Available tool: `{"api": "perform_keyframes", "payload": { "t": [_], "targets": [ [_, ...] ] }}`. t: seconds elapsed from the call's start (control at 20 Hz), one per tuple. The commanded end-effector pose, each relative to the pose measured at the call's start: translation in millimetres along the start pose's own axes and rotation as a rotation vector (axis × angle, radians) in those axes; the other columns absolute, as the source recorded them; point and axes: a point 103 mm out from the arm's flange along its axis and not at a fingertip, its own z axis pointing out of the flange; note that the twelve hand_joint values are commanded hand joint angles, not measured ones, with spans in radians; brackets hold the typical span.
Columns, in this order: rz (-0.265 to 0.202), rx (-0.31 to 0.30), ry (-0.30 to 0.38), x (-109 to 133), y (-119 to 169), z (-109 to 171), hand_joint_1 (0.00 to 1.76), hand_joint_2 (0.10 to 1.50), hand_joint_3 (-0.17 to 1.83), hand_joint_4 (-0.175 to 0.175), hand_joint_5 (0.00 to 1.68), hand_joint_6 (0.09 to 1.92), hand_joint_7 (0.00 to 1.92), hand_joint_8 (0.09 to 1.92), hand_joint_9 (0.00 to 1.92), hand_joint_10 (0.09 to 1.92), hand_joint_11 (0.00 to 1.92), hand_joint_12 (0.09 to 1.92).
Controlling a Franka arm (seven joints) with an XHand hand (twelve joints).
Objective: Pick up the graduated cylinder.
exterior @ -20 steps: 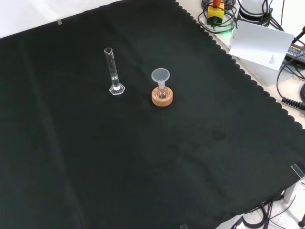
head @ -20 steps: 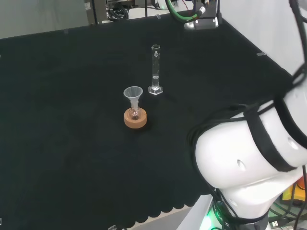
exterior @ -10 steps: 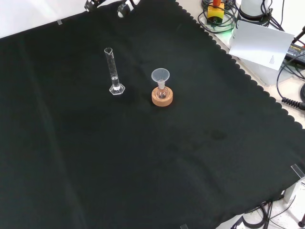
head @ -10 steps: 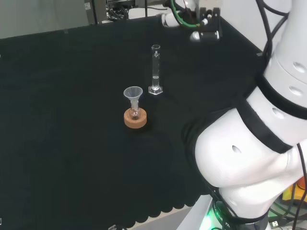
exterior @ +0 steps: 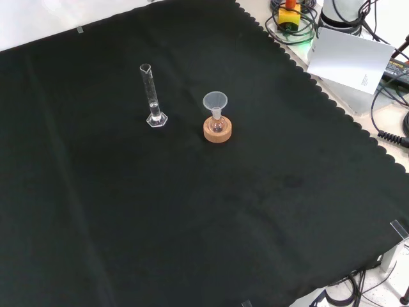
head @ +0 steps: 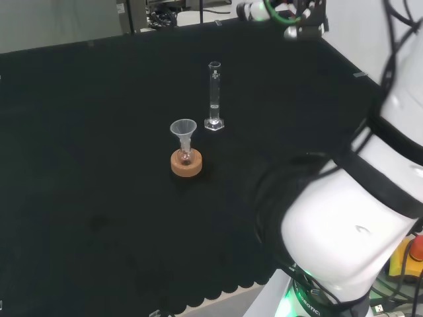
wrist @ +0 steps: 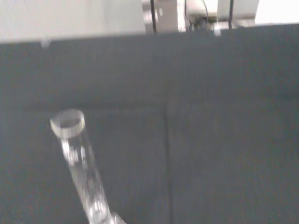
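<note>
Head view has the graduated cylinder (head: 214,96) upright near the middle of the black cloth (head: 79,132), toward its far edge, untouched. The hand (head: 291,13) hangs above that far edge; whether its fingers are curled I cannot tell. This looks like the approach: next it must descend beside the tube. Cables clutter the bench edge.

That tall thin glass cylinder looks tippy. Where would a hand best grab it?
Probably round the middle of the cylinder's upright tube, fingers closing from the side. The tube is slim and straight, above a small flat foot. In the head view the funnel and its cork stand sit near and left, so coming from the right looks safer.
</note>
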Motion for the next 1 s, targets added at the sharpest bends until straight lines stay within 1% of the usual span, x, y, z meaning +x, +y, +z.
{"api": "perform_keyframes", "payload": {
  "t": [0.05, 0.15, 0.25, 0.55, 0.75, 1.0],
  "targets": [
    [-0.153, -0.012, 0.317, 10, 51, 138, 0.49, 0.96, 0.21, -0.016, 0.35, 0.09, 0.24, 0.60, 0.44, 0.64, 0.19, 1.37],
    [-0.159, -0.005, 0.331, 9, 51, 146, 0.52, 0.95, 0.21, -0.017, 0.37, 0.09, 0.27, 0.61, 0.46, 0.64, 0.21, 1.37],
    [-0.167, -0.013, 0.348, 8, 51, 152, 0.57, 0.92, 0.21, -0.019, 0.39, 0.09, 0.29, 0.62, 0.49, 0.63, 0.23, 1.36],
    [-0.213, -0.031, 0.441, 7, 50, 171, 0.71, 0.86, 0.26, -0.021, 0.43, 0.09, 0.36, 0.62, 0.57, 0.58, 0.29, 1.35],
    [-0.227, -0.046, 0.489, 9, 49, 182, 0.74, 0.82, 0.33, -0.019, 0.42, 0.09, 0.37, 0.61, 0.60, 0.56, 0.33, 1.34],
    [-0.255, -0.079, 0.547, 2, 45, 191, 0.76, 0.78, 0.39, -0.017, 0.40, 0.09, 0.37, 0.61, 0.60, 0.55, 0.36, 1.32]
  ]
}}
